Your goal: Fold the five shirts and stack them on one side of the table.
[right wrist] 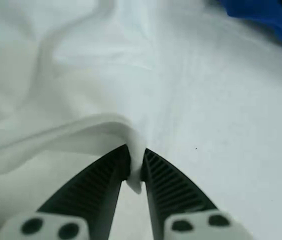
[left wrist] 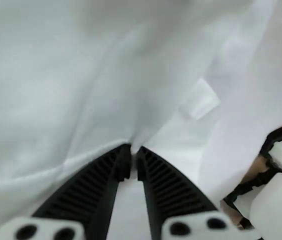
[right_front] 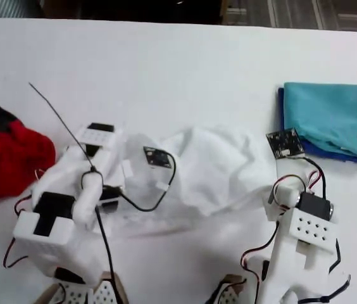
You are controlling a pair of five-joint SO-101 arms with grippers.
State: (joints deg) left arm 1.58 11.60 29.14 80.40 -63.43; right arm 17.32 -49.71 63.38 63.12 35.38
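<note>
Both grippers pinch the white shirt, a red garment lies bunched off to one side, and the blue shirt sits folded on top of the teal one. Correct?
Not quite: the order is reversed. In the high view the teal shirt lies folded on top of the blue shirt, whose edge shows beneath it. The rest holds.

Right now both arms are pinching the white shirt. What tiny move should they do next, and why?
Probably lift both a little and ease them apart to stretch the cloth flat. The left tool and the right tool are each shut on a fold of the white shirt, which lies bunched and wrinkled between the arms, so it looks too crumpled to fold neatly.
</note>
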